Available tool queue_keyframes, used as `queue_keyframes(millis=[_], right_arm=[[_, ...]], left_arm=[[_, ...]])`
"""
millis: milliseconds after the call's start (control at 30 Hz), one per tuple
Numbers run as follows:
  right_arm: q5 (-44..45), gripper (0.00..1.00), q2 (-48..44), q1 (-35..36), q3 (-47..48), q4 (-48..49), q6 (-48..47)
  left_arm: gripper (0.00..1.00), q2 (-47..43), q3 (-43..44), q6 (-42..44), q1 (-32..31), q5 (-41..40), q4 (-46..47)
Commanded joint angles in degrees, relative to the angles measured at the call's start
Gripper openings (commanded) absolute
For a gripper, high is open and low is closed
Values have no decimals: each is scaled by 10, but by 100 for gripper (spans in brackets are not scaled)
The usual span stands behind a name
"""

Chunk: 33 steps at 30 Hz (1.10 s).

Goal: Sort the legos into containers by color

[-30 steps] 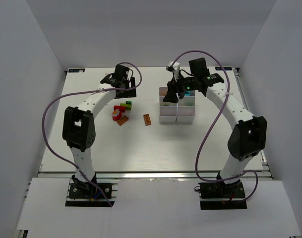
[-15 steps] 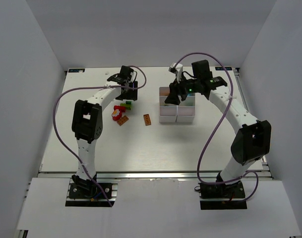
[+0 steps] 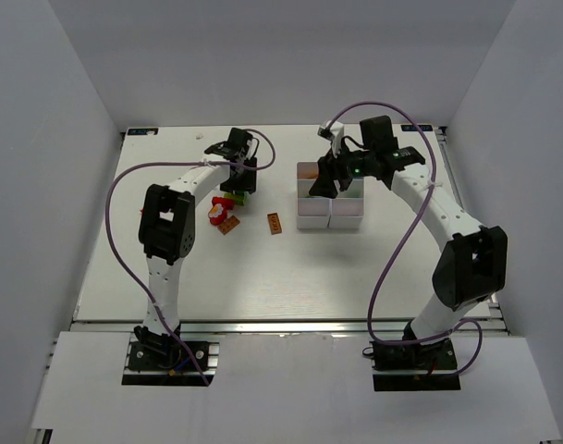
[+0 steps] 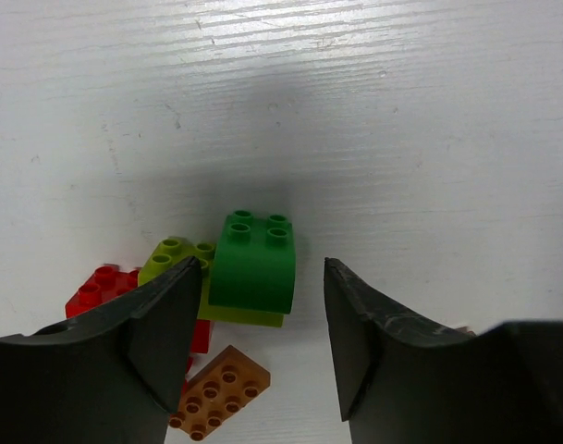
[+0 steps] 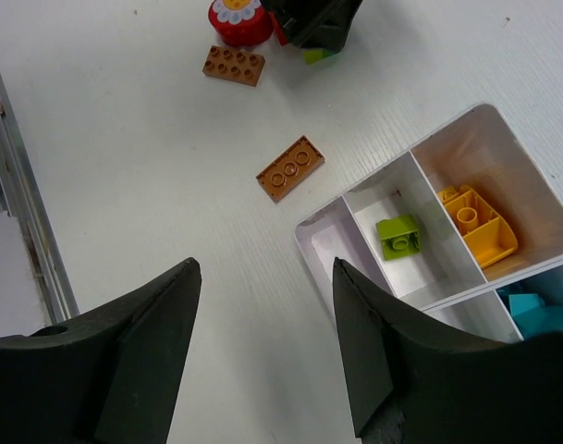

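Dark green curved plastic lego (image 4: 253,264), worktop's far side, sits untouched between left gripper's (image 4: 263,268) parted jaws; right gripper (image 5: 267,268) gapes empty above white plastic tray's (image 5: 332,245) edge.

- The worktop (image 3: 263,277) is a white, faintly wood-grained board.
- A white compartment tray (image 3: 329,223) sits flat on it, right of centre and toward the far edge.
- A brown plate (image 3: 275,223) lies alone just left of the tray, apart from it.
- Further left, a cluster of pieces lies close together:
  - a second brown plate (image 4: 218,392), studs up;
  - a red round piece (image 5: 239,20) with a daisy on top;
  - a red brick (image 4: 101,289);
  - a lime-green brick (image 4: 175,259), with a dark green brick (image 4: 255,263) apparently resting partly on it.
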Motion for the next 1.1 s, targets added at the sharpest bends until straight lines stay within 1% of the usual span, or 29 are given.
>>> queue_keyframes(millis=[0,167,367,567,633,667,767,800,900,933,1000,1033,1067], right_arm=[[1,64,-29,-4,-6,17,7],[0,65,-30,-5,-8,19,8],[0,64,-32,-6,-11,20,11],[0,64,-32,-8,-12,22,13],[0,64,-32,-7,-12,23,14],[0,64,-33,-8,-12,23,14],[1,64,-34,-8,-12,23,14],[1,64,-35,-8,-13,23,14],[0,64,-36,-8,-15,24,15],[0,65,-35,-8,-16,23,17],[-5,64,-35,-9,-14,22,19],[-7,64,-35,-8,-12,20,19],[-8,64,-34,-8,-11,18,20]], left_arm=[[65,-2,15,-3,-3,-8,6],[62,5,15,-3,-4,-11,4],[57,7,9,0,-7,-20,1],[47,1,-1,1,-10,-24,6],[41,-2,-1,2,-10,-25,6],[36,-2,2,2,-10,-26,5],[30,-15,6,-1,-10,-28,11],[25,-18,7,-6,-10,-28,12],[20,-38,21,-18,-10,-26,13],[16,-51,24,-22,-10,-24,13],[11,-66,27,-36,-10,-12,20],[5,-73,27,-43,-10,-7,24],[3,-89,26,-50,-10,2,31]])
